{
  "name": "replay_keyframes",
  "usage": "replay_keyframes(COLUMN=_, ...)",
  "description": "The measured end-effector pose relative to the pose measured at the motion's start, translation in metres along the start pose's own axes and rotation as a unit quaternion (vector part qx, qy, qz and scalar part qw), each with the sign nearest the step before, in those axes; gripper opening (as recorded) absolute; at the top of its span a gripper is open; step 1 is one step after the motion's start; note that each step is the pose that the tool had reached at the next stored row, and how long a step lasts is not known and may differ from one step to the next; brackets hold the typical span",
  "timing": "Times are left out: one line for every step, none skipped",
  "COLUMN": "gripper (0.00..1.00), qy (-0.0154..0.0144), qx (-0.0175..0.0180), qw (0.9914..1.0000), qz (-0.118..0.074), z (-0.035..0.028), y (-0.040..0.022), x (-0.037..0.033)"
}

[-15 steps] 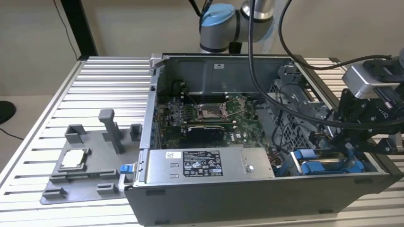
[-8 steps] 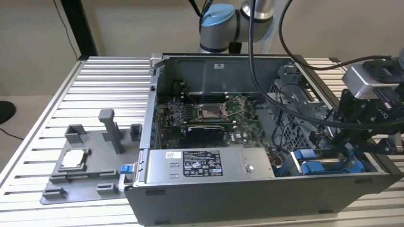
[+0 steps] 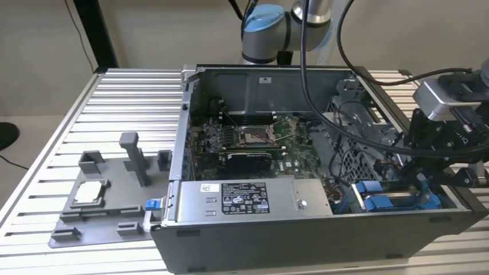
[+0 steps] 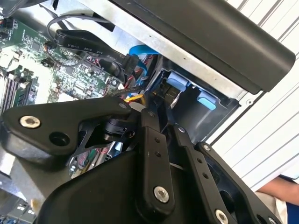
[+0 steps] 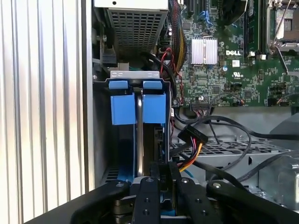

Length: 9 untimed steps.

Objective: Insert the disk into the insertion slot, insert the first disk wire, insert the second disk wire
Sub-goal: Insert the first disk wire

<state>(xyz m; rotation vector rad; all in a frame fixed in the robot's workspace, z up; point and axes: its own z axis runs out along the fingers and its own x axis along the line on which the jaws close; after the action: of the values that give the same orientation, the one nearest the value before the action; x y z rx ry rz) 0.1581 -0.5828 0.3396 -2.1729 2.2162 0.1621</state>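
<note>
The disk point(image 5: 139, 140) stands on edge inside the insertion slot point(image 3: 347, 197), at the case's corner on the exterior view's right. Its blue carrier tabs point(image 5: 124, 109) rise above the bay, and the carrier point(image 3: 390, 197) also shows in the exterior view. My gripper point(image 5: 164, 175) hangs over the end of the disk farthest from those tabs, fingers point(image 4: 152, 140) drawn together, so it looks shut. Whether they pinch anything is hidden. A black connector with yellow, red and black wires point(image 5: 191, 136) lies loose beside the bay. Dark cables point(image 5: 224, 123) trail from it.
The open computer case point(image 3: 306, 235) lies on a ribbed metal table point(image 3: 122, 103). Inside it are the motherboard point(image 3: 252, 137) and the grey power-supply box point(image 3: 252, 197). A grey fixture plate point(image 3: 107, 195) sits at the exterior view's left. A person's arm point(image 4: 280, 191) is beyond the case.
</note>
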Motion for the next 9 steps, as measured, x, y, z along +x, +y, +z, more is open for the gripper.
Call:
replay_keyframes(gripper=0.00, qy=0.0000, qx=-0.0001, qw=1.00000, qz=0.000, z=0.0006, y=0.0000, x=0.0000)
replay_keyframes(gripper=0.00, qy=0.0000, qx=-0.0002, qw=1.00000, qz=0.000, z=0.0011, y=-0.0001, x=0.0001)
replay_keyframes(gripper=0.00, qy=0.0001, qx=-0.0003, qw=1.00000, qz=0.000, z=0.0016, y=-0.0001, x=0.0001)
replay_keyframes(gripper=0.00, qy=0.0001, qx=-0.0004, qw=1.00000, qz=0.000, z=0.0021, y=-0.0001, x=0.0001)
replay_keyframes(gripper=0.00, qy=0.0001, qx=-0.0005, qw=1.00000, qz=0.000, z=0.0026, y=-0.0001, x=0.0001)
replay_keyframes(gripper=0.00, qy=0.0000, qx=-0.0005, qw=1.00000, qz=0.000, z=0.0030, y=-0.0002, x=0.0002)
replay_keyframes(gripper=0.00, qy=0.0001, qx=-0.0005, qw=1.00000, qz=0.000, z=0.0034, y=-0.0002, x=0.0002)
replay_keyframes(gripper=0.00, qy=0.0001, qx=-0.0006, qw=1.00000, qz=0.000, z=0.0038, y=-0.0002, x=0.0003)
replay_keyframes(gripper=0.00, qy=0.0001, qx=-0.0006, qw=1.00000, qz=0.000, z=0.0044, y=-0.0002, x=0.0003)
